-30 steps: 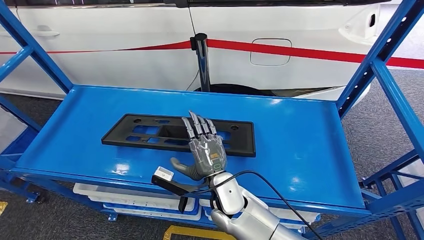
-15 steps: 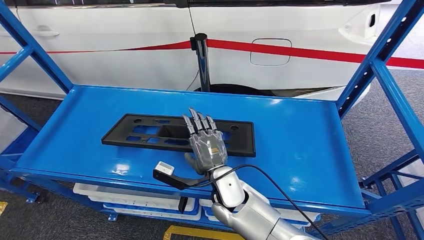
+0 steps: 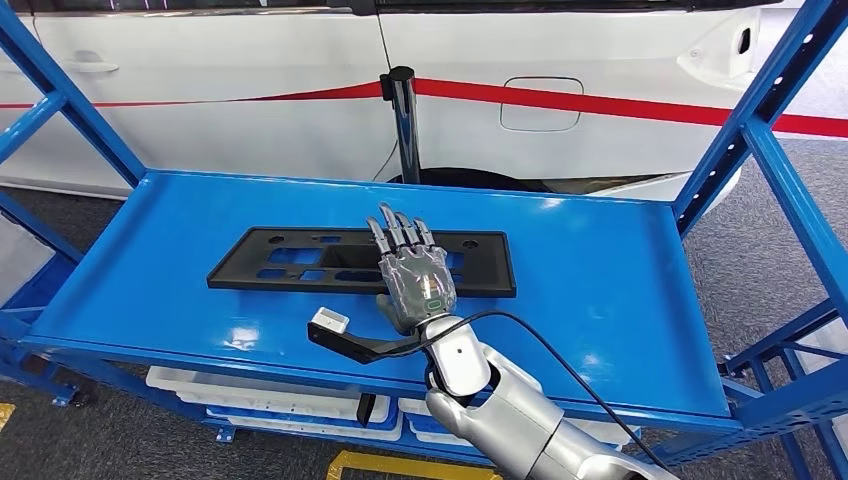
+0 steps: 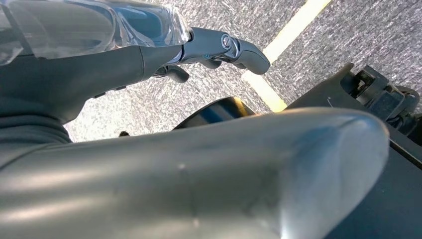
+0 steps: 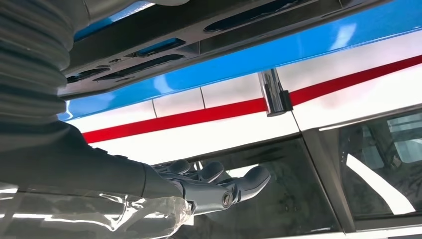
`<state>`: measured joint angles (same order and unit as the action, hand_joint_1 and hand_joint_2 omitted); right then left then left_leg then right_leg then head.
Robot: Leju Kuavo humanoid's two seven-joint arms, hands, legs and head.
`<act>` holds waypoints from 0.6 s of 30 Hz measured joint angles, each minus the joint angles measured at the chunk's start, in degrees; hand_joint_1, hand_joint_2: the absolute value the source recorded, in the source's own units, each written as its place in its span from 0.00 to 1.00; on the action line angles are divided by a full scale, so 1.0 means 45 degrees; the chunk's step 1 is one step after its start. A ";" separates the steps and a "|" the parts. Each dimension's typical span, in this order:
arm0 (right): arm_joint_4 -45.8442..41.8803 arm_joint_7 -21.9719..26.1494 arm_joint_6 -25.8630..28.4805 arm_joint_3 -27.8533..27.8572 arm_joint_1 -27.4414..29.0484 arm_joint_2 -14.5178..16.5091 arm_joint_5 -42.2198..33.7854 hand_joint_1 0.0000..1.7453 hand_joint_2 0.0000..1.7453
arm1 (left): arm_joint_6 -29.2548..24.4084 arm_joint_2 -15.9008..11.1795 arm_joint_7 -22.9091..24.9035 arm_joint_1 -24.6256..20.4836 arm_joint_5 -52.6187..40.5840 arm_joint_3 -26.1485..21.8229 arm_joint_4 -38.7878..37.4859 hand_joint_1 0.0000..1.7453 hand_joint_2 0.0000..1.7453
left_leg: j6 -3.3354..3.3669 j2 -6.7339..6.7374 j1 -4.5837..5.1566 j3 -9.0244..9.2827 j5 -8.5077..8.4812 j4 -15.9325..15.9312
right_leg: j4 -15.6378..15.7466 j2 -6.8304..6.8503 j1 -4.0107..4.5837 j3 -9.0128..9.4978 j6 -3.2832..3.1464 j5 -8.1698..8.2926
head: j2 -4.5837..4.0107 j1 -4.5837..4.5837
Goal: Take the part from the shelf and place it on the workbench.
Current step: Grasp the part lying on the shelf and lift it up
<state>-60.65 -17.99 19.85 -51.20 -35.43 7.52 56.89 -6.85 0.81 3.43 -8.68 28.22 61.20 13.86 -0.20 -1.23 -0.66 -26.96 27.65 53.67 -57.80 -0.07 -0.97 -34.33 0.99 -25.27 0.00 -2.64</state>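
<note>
- Part (image 3: 340, 262): a long, flat, black plate with cut-out holes is lying on the blue shelf (image 3: 600, 270), near the middle and closer to the back edge than the front edge.
- The right hand (image 3: 415, 280) is reaching over the front edge of the shelf, palm down, and is lying over the right half of the part.
- In the head view its fingers (image 3: 398, 232) are pointing at the back edge, straight and close side by side. Its thumb is out beside the palm, and the hand is open, not gripping the part.
- The right wrist view is looking along the hand from close by. There the fingers (image 5: 234, 185) are sticking out with nothing between them, and the part (image 5: 209, 27) is sitting just beside the ribbed cover.
- The right wrist view is also showing the white car (image 5: 219, 124) with a red stripe and a shiny post (image 5: 272, 92) past the back edge.
- The head view is showing the same car (image 3: 250, 90) and the post (image 3: 403, 120).
- The left hand (image 4: 189, 50) is hanging over grey floor (image 4: 209, 15) with a yellow line (image 4: 283, 40). Its dark fingers (image 4: 249, 50) are bending a little and holding nothing.
</note>
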 joint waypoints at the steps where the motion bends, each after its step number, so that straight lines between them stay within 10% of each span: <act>1: 0.0000 0.0000 -0.0007 -0.0002 0.0000 -0.0002 0.0000 0.00 1.00 | 0.0001 0.0000 -0.0004 0.0000 0.0005 0.0000 0.0000 0.00 0.00 | 0.0000 0.0000 0.0000 0.0000 0.0000 0.0000 | 0.0000 0.0000 0.0000 0.0000 0.0000 0.0000 | 0.0000 0.0000; 18: 0.0000 0.0019 -0.0434 -0.0036 0.0004 -0.0038 -0.0487 0.00 1.00 | -0.0001 0.0000 -0.0145 0.0008 0.0170 0.0000 0.0000 0.00 0.00 | 0.0000 0.0000 0.0000 0.0000 0.0000 0.0000 | 0.0000 0.0000 0.0000 0.0000 0.0000 0.0000 | 0.0000 0.0000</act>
<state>-60.65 -17.90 17.90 -51.36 -35.41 7.35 54.70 -6.86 0.81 2.78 -8.65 28.98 61.20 13.86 -0.20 -1.23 -0.66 -26.96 27.65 53.67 -57.80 -0.07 -0.97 -34.33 0.99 -25.27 0.00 -2.64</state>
